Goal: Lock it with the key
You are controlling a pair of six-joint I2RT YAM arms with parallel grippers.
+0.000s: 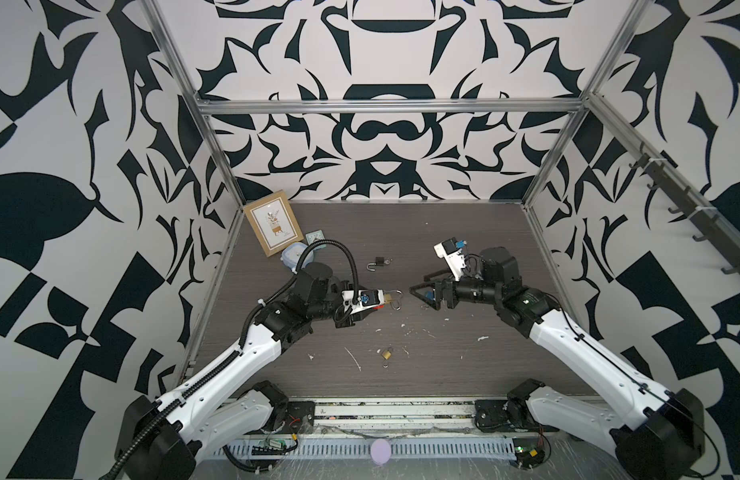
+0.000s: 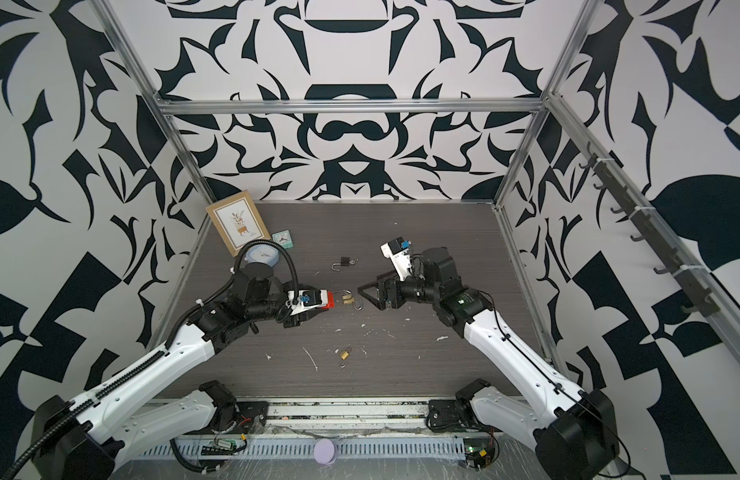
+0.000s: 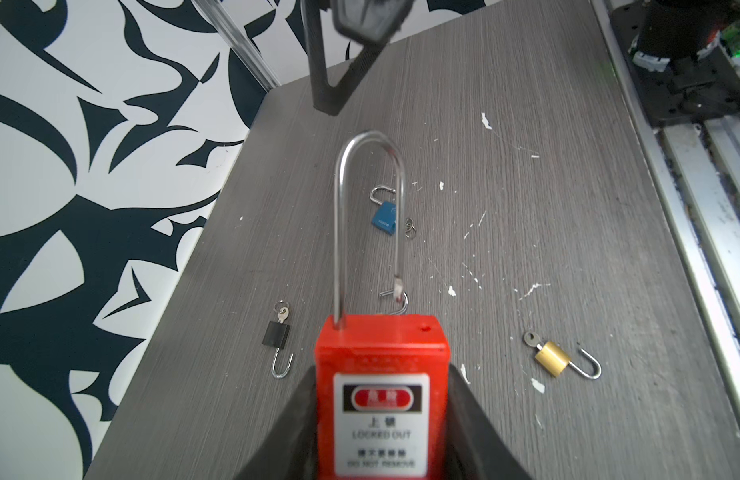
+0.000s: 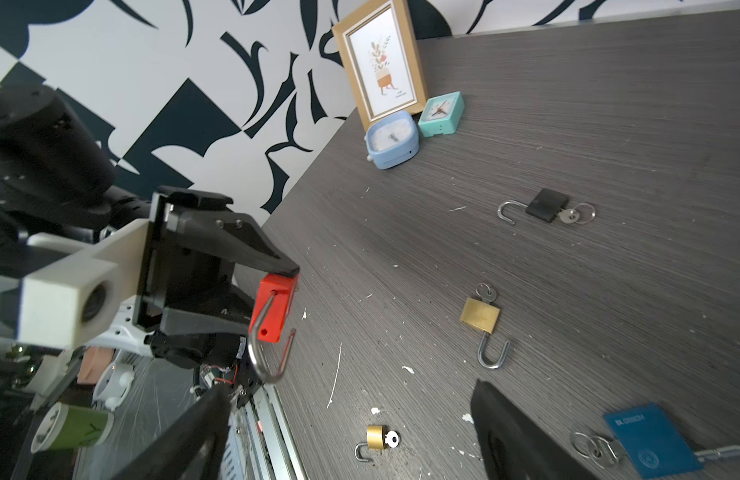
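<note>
Walls (image 1: 381, 137): black-and-white abstract pattern.
Tabletop (image 1: 464, 365): dark grey woodgrain, white flecks.
Frame (image 1: 385, 109): aluminium rails.
Hook rail (image 1: 681, 198): right wall.

Robotics lab test cell: aluminium frame (image 1: 385, 106), black-and-white patterned walls (image 1: 385, 54), wood-grain tabletop (image 1: 451, 374)

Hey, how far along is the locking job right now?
Done: the left end effector grips the red padlock. In hand: the open right end effector is near its shackle, not yet latched. Left: closing it; the black padlock, blue padlock and both brass padlocks also lie open.

Red padlock (image 3: 381, 353), long shackle (image 3: 339, 232) open
</note>
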